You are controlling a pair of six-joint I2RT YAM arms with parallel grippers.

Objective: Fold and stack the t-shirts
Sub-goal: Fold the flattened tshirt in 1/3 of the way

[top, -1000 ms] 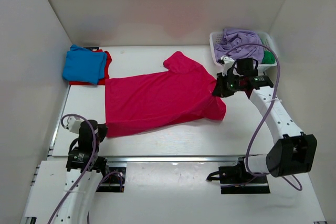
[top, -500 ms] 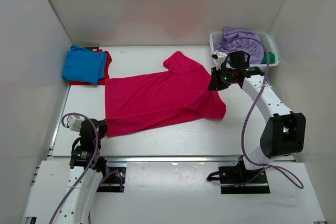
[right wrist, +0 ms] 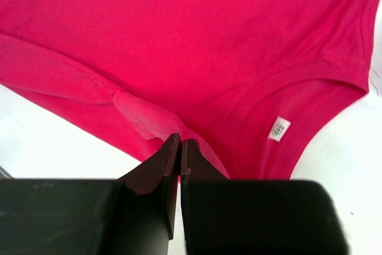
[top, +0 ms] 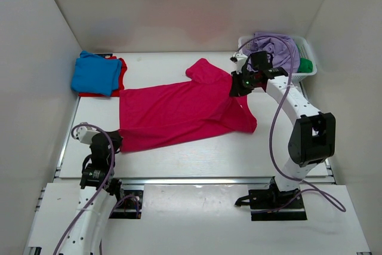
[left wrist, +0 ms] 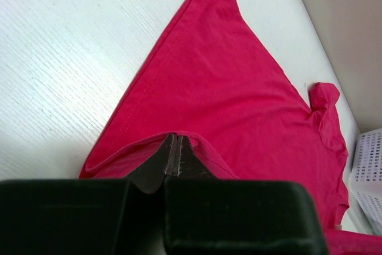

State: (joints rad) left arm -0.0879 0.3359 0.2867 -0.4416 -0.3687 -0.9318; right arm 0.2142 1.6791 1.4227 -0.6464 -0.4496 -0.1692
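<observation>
The crimson-pink t-shirt point(top: 179, 108) lies spread across the middle of the table. My left gripper point(top: 113, 141) is shut on its near-left hem corner, seen pinched in the left wrist view point(left wrist: 177, 141). My right gripper point(top: 236, 88) is shut on the shirt's right shoulder edge, pinched in the right wrist view point(right wrist: 180, 143), with the collar label point(right wrist: 278, 128) beside it. The bright blue t-shirt point(top: 95, 73) lies folded on the red t-shirt point(top: 121, 70) at the far left. The lavender t-shirt point(top: 276, 49) and green t-shirt point(top: 305, 65) sit in the basket.
The white latticed basket point(top: 243, 46) stands at the far right corner, just behind my right arm. White walls enclose the table on the left, back and right. A metal rail runs along the table's near edge point(top: 197, 180).
My right gripper has moved left and away from me, carrying the shirt's right shoulder edge over the shirt. My left gripper has shifted slightly with the hem corner.
</observation>
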